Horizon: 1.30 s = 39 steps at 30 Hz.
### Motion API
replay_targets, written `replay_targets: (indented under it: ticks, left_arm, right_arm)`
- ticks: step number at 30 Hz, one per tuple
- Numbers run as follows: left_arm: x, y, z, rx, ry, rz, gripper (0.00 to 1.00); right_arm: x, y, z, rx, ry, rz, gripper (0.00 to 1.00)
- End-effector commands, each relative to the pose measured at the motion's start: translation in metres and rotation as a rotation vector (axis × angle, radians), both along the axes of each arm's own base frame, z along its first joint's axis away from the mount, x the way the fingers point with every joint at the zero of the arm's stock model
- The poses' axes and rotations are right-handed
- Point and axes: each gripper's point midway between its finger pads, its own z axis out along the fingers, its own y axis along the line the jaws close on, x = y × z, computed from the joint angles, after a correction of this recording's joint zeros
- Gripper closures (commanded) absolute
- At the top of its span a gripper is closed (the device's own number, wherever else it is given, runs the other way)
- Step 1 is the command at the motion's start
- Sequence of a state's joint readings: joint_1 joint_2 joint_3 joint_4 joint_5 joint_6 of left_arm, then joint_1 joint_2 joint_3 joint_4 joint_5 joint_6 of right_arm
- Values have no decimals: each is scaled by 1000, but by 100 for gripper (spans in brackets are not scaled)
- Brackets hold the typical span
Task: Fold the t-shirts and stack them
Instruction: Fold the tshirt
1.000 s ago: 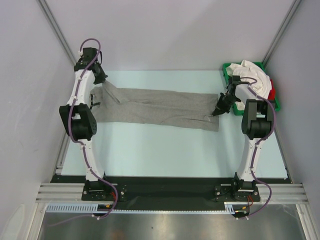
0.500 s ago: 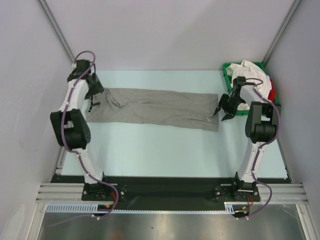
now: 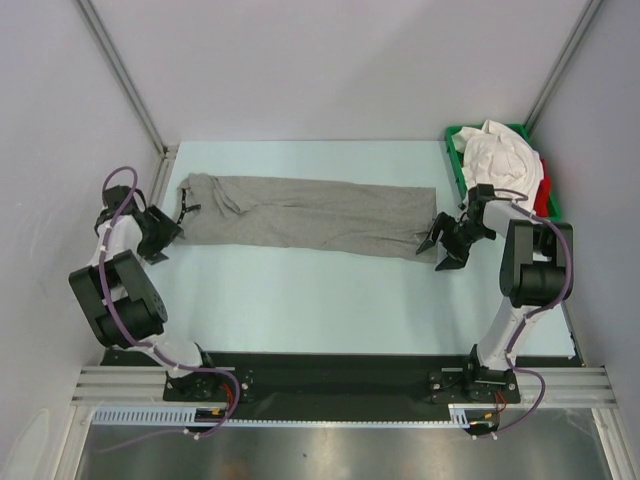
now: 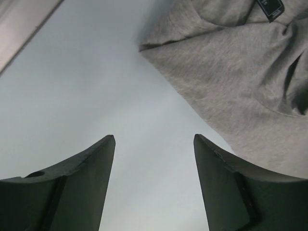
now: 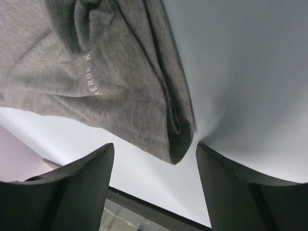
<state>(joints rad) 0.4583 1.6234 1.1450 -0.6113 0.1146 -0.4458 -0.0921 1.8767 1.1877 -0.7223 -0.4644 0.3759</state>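
So the grey t-shirt (image 3: 310, 215) is lying stretched out across the far half of the table (image 3: 320, 300). It's a long band running left to right, a bit rumpled at the left end where the collar is. It's a soft heathered knit. The left wrist view shows the fuzzy weave and a dark neck label (image 4: 270, 8). The right wrist view shows the hem end bunched into a few folded layers, with small pale lettering (image 5: 92, 74) printed on it.

The left gripper (image 3: 168, 236) sits low just off the shirt's left end, jaws apart, with only bare tabletop between them. The shirt's edge is up and to the right of its dark wedge-shaped fingers (image 4: 82, 187). The right gripper (image 3: 437, 252) is just off the shirt's right end, also spread wide and holding nothing. In its wrist view the hem corner lies right beyond the gap.

Other stuff: a green tray (image 3: 453, 158) sits in the far right corner, heaped with crumpled white shirts (image 3: 505, 158). A bit of a red shirt (image 3: 543, 195) pokes out at its right side. The right arm (image 3: 525, 265) stands just in front of that tray. The tabletop is smooth, matte and pale blue-white. Plain grey walls (image 3: 350, 60) close in on three sides, with metal frame struts (image 3: 120, 70) slanting at the back corners.
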Motion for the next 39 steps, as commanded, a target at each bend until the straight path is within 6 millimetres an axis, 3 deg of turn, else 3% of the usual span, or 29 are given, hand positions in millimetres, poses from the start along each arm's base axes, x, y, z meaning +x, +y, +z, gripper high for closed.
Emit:
replay_targets:
  ticks: [1, 9, 14, 19, 25, 31, 34, 37, 38, 39]
  left_arm:
    - [28, -8, 5, -94, -135, 17, 28]
    - [47, -4, -34, -162, -104, 88, 27]
    - [35, 7, -43, -109, -26, 115, 27]
    - [27, 3, -56, -115, 19, 118, 26]
    - [45, 9, -58, -111, -16, 110, 29]
    - [71, 10, -61, -95, -29, 74, 50]
    - [79, 12, -64, -74, -20, 64, 65]
    - [82, 22, -66, -28, 2, 78, 90]
    - [81, 27, -65, -5, 12, 74, 100]
    - [77, 29, -66, 10, 37, 70, 99]
  right_arm:
    - [10, 2, 10, 59, -82, -51, 25]
    - [18, 0, -5, 65, -74, -130, 32]
    - [20, -11, -6, -7, -65, -141, 36]
    - [11, -21, -8, -77, -43, -133, 36]
    - [11, -24, -12, -97, -37, -137, 39]
    - [14, -26, -16, -126, -38, -118, 44]
    - [15, -25, -19, -147, -43, -102, 49]
    - [17, -23, -23, -185, -45, -71, 63]
    - [16, -22, -24, -199, -37, -62, 76]
    - [17, -27, -24, -232, -35, -65, 83]
